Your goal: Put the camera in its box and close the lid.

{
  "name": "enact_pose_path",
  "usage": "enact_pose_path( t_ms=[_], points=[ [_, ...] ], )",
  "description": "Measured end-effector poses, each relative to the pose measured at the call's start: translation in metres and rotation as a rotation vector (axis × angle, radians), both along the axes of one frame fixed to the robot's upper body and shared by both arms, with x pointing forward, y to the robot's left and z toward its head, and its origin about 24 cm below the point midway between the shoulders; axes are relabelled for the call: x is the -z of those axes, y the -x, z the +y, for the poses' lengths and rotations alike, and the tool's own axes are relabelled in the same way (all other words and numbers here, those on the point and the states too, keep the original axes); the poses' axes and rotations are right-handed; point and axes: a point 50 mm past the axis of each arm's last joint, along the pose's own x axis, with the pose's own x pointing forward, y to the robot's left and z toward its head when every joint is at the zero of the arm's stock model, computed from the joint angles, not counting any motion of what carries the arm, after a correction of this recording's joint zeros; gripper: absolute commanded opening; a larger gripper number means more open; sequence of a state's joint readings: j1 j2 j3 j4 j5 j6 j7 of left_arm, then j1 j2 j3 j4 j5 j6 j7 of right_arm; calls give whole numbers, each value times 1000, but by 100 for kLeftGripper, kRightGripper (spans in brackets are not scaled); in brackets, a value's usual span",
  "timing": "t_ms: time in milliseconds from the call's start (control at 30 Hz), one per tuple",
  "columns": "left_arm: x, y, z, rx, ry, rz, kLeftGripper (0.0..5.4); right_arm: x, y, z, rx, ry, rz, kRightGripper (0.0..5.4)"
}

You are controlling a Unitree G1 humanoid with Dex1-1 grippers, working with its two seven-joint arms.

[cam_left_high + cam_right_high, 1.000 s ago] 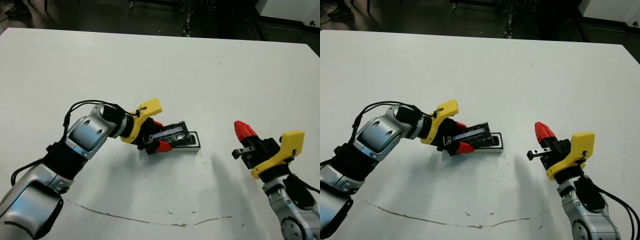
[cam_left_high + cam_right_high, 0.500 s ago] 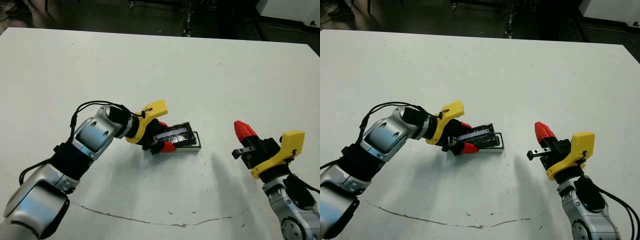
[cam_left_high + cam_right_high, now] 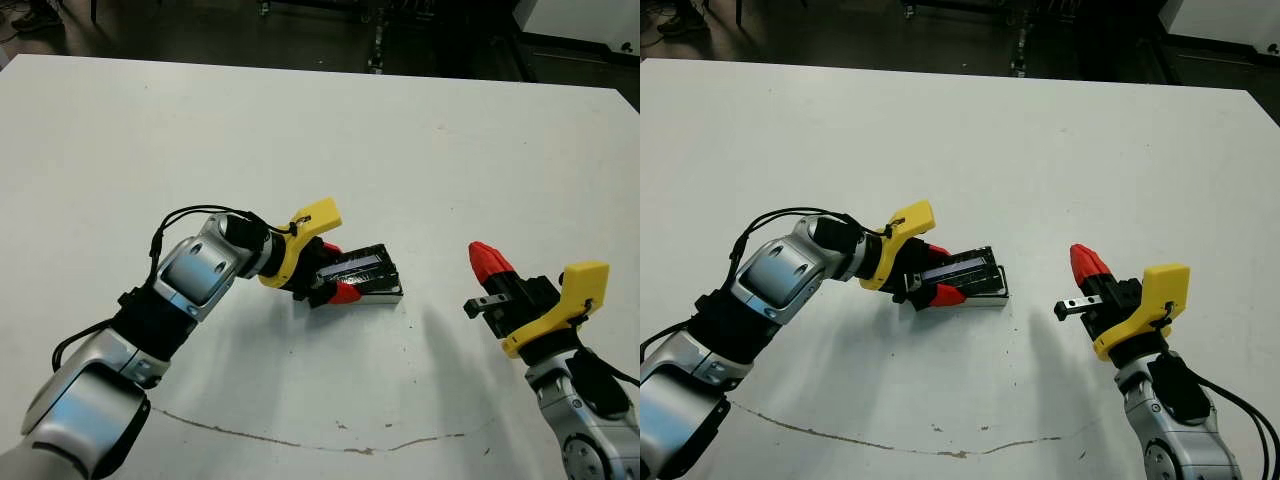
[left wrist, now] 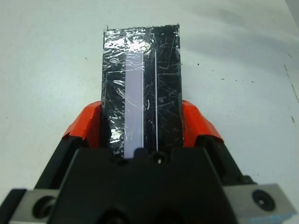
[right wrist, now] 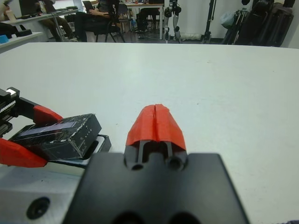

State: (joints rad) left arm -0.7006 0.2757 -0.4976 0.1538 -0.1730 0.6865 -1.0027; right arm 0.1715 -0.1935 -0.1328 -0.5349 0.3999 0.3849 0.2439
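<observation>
Shiny black with a pale silver stripe down its top, the lid (image 4: 141, 91) is the thing being handled now. It sits tilted over the box (image 3: 386, 292), near the middle of the white table (image 3: 420, 150), and one end is lower than the other. It is not flat on the box yet. Only a bit of the box's white rim shows, at about 3 o'clock from the lid. The camera does not show, so I cannot tell if it is inside.

The lid looks thin, stiff and light. Its top is glossy and full of small scratches, so it is likely slippery. I think the long side edges are the best place to hold it, not the slick top.

That is where the left gripper (image 4: 141, 126) has it. Its two red fingers (image 4: 86, 123) press on the lid's two long sides, clamped tight at the end nearest the wrist, at about 9 o'clock from the box.

The right gripper (image 5: 155, 123) waits well apart, at about 3 o'clock from the box. Its red tips are pressed together and hold nothing.
</observation>
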Motion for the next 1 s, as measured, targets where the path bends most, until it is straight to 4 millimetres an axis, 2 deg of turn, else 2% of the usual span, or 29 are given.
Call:
enact_pose_path(
  t_ms=[700,1000],
  points=[
    [5,0,-9,108,-40,-115,318,0,0,0,-1,-1,-1,0],
    [6,-3,-14,103,-49,-78,318,0,0,1,-4,-1,0,0]
  ],
)
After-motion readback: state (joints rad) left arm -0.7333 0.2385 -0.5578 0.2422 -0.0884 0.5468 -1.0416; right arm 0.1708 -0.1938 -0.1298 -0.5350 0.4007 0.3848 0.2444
